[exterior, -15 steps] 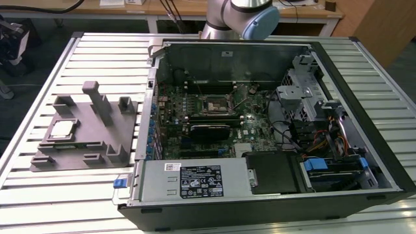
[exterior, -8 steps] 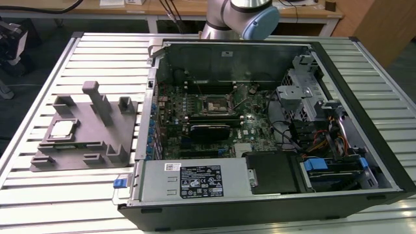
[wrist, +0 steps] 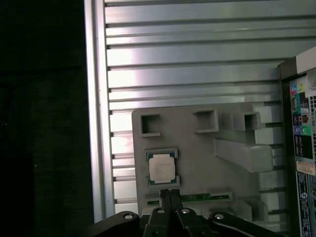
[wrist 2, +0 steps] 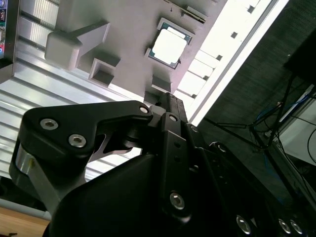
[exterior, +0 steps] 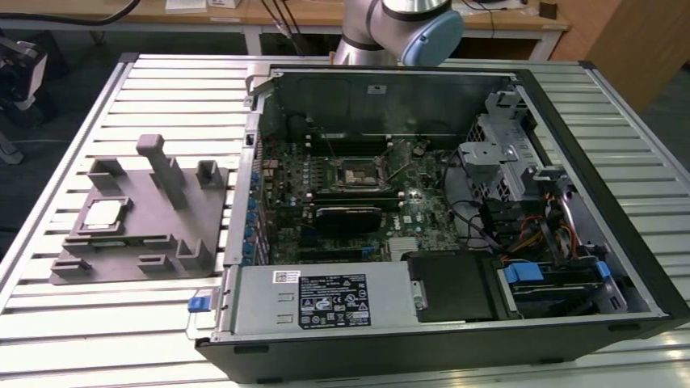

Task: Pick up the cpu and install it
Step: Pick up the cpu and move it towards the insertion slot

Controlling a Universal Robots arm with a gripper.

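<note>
Cpu (wrist: 161,167) lies flat, silvery face up, edges aligned with the grey holder (wrist: 197,158); pincer (wrist: 170,192) closed, empty.

an opened computer case (exterior: 631,267) lies on a slatted metal table (exterior: 119,323), its motherboard (exterior: 286,174) exposed. The black-framed socket (exterior: 355,172) sits near the middle, and a labelled power supply (exterior: 323,301) at the near edge. to the exterior view's left, beside the case, a grey holder (exterior: 161,234) carries the cpu (exterior: 103,213) — silvery, lying flat. a robot arm (exterior: 401,28) rises behind the case.
</note>
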